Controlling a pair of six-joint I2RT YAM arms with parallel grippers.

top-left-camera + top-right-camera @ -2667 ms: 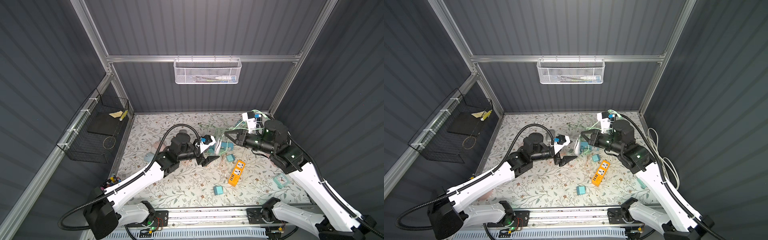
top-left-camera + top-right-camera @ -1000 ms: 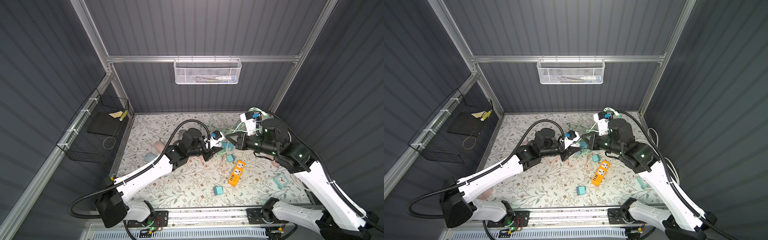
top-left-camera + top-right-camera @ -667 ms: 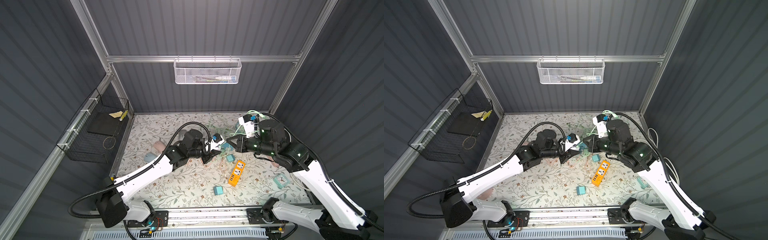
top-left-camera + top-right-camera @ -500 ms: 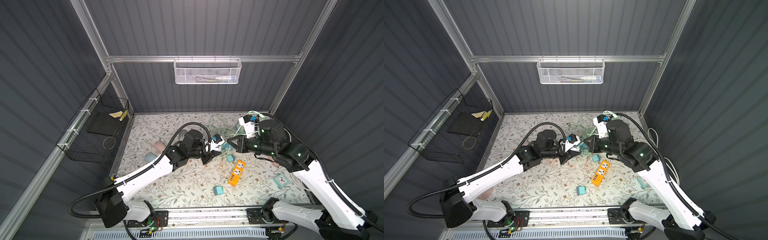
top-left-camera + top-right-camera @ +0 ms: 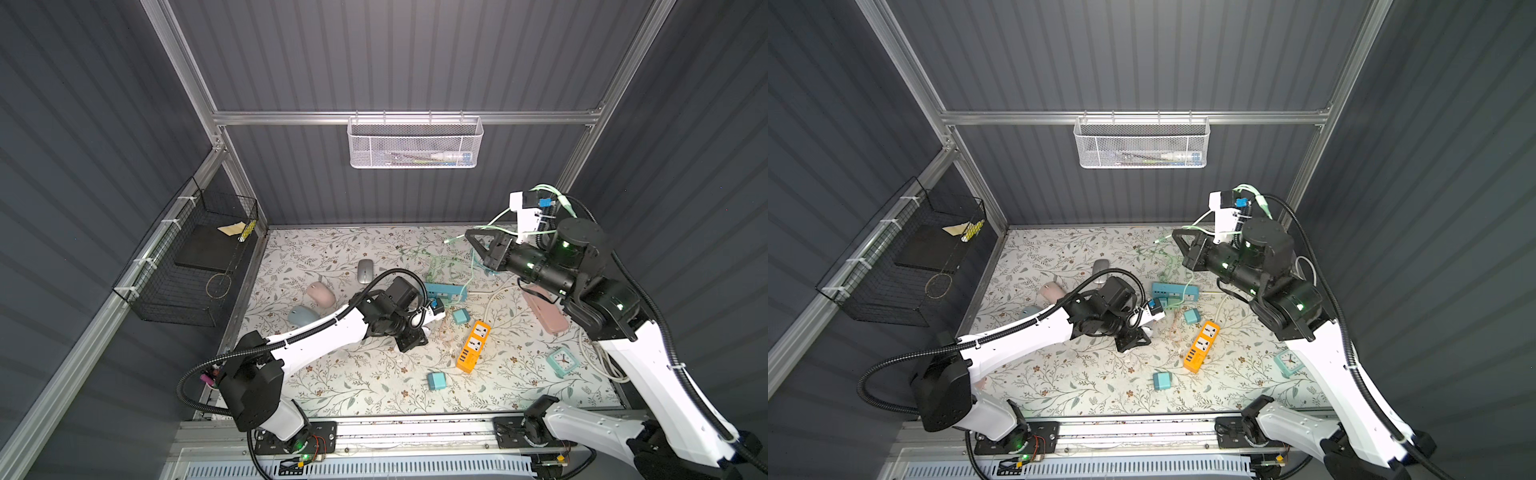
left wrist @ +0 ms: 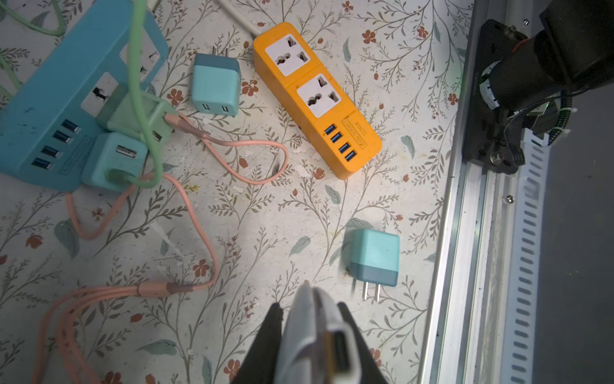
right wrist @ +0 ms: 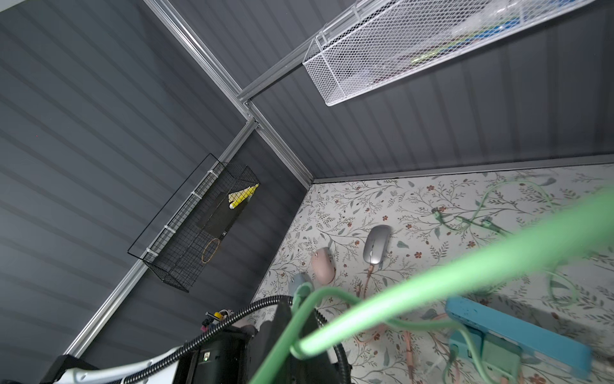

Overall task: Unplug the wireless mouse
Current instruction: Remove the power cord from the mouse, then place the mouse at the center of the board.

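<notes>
My left gripper (image 6: 309, 305) is shut on a white wireless mouse (image 6: 304, 335), held on edge low over the mat. The mouse's port faces the left wrist view with no plug in it. In both top views that gripper (image 5: 415, 334) (image 5: 1133, 338) sits mid-mat beside the orange power strip (image 5: 473, 345). My right gripper (image 5: 478, 245) (image 5: 1183, 245) hangs high at the back right, shut on a green cable (image 5: 482, 227). The cable's free end (image 5: 446, 240) sticks out past the fingers, well apart from the mouse. The cable (image 7: 465, 266) crosses the right wrist view as a blur.
Grey (image 5: 365, 271), pink (image 5: 321, 294) and pale blue (image 5: 303, 318) mice lie at the back left. A teal power strip (image 5: 444, 290) holds chargers with green and pink cables (image 6: 199, 212). Loose teal chargers (image 6: 216, 84) (image 6: 375, 259), a small clock (image 5: 563, 361) and a pink case (image 5: 544, 309) lie around.
The grippers have drawn apart. The left one came down with the mouse. The right one rose and moved back with the green cable.
</notes>
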